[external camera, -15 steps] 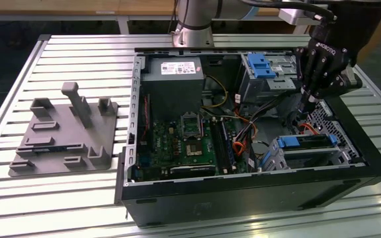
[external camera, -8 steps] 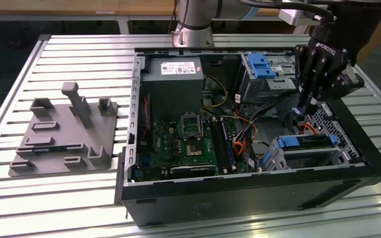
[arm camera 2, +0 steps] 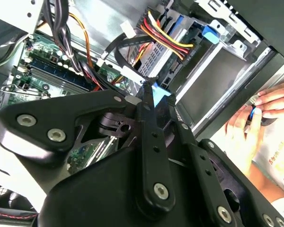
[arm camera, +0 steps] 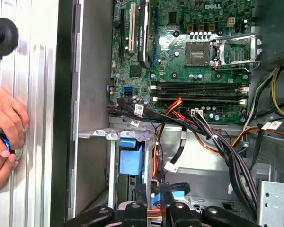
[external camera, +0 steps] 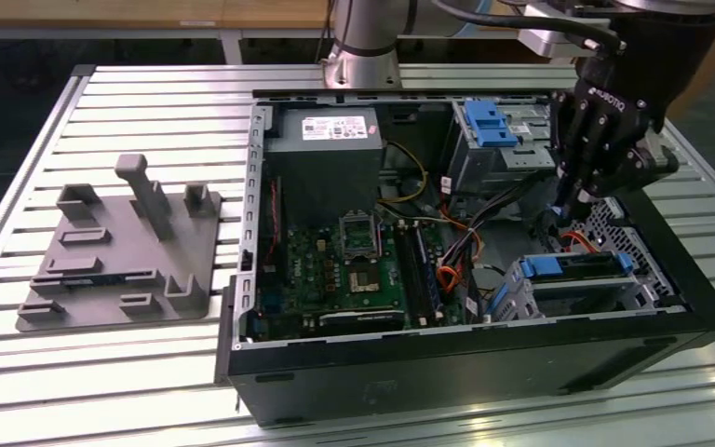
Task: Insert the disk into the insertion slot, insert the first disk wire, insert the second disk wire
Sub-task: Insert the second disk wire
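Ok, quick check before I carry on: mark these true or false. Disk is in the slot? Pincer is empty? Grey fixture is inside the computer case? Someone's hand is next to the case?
1. The disk sits in the insertion slot. True: its blue carrier shows in the cage.
2. The pincer is empty. False: it is pinched on a blue connector.
3. The grey fixture lies inside the computer case. False: it lies on the slatted table, at the exterior view's left of the case.
4. A person's hand is just outside the case wall. True, in both wrist views.
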Available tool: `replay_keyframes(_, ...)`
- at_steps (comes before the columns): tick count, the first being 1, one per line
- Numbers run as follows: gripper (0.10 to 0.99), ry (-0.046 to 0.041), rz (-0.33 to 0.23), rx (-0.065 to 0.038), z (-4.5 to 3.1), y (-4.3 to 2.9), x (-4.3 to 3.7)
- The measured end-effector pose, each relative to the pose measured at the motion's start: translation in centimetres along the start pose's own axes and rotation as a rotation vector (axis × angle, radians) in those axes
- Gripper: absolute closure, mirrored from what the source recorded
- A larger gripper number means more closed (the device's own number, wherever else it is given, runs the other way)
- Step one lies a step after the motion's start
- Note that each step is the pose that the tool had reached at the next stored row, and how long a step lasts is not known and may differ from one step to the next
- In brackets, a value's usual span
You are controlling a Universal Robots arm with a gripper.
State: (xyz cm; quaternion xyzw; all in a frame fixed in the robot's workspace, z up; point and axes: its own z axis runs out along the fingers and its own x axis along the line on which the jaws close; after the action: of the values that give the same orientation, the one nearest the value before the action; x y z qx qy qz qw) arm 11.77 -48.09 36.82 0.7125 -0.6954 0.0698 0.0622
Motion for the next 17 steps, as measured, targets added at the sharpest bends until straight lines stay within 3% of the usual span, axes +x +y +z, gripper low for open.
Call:
replay_keyframes(3, 0.824, -0.0070, 0.000, 0.000, 0.27, 0.02, 0.38)
replay_keyframes(7, 0.824, -0.0136, 0.000, 0.000, 0.66, 0.03, 0.33)
replay_keyframes(17, 0.824, -0.0213, 0.000, 0.001, 1.37, 0.03, 0.21)
